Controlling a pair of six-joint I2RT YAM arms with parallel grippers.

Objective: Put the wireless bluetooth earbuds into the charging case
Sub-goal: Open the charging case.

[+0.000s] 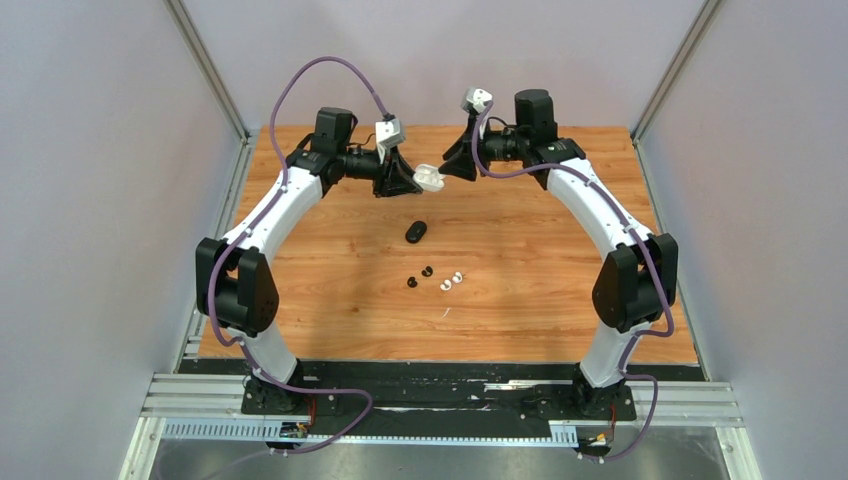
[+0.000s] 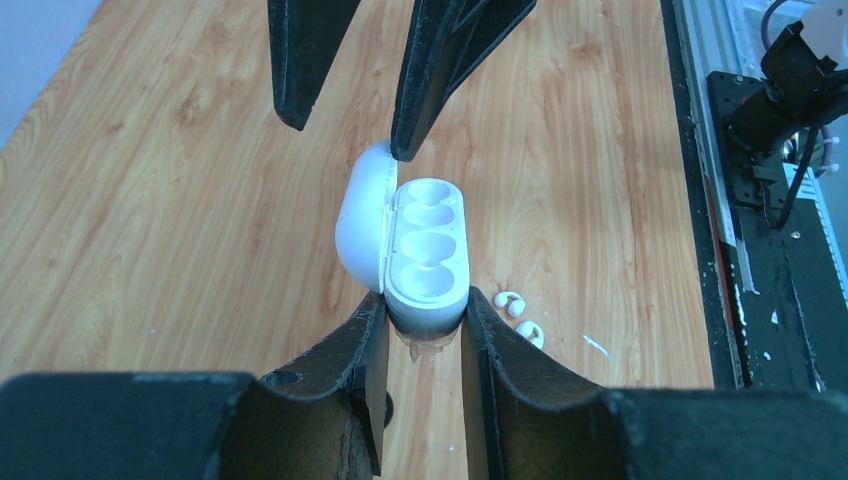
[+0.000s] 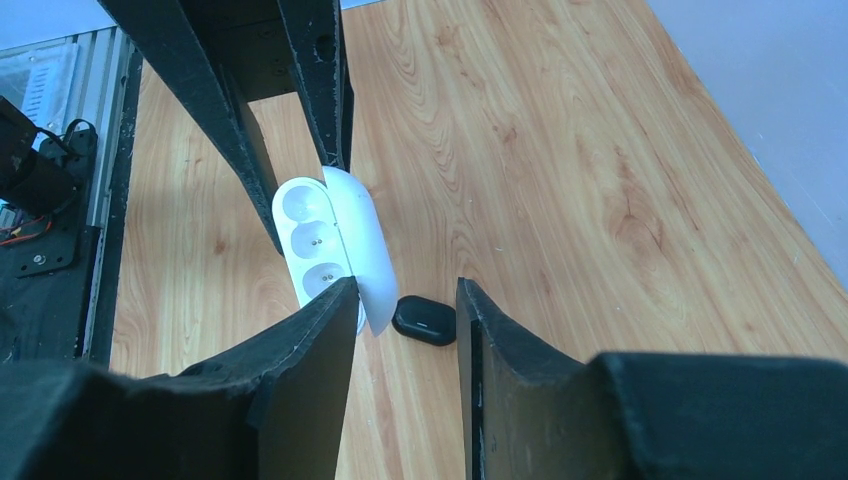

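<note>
Case, glossy white pill-shaped plastic, hinged open, clamped in left claw; right claw spread.

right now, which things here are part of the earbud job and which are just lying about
For the job: white charging case, open in the left gripper; two white earbuds; two black earbuds; black case.
Just lying about: small white fleck on the table.

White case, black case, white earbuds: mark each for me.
white case [image 2: 428, 250]: left wrist view, middle well of its open base
black case [image 3: 424, 320]: right wrist view, centre of its top
white earbuds [image 2: 530, 333]: left wrist view, the lower bud of the pair
</note>
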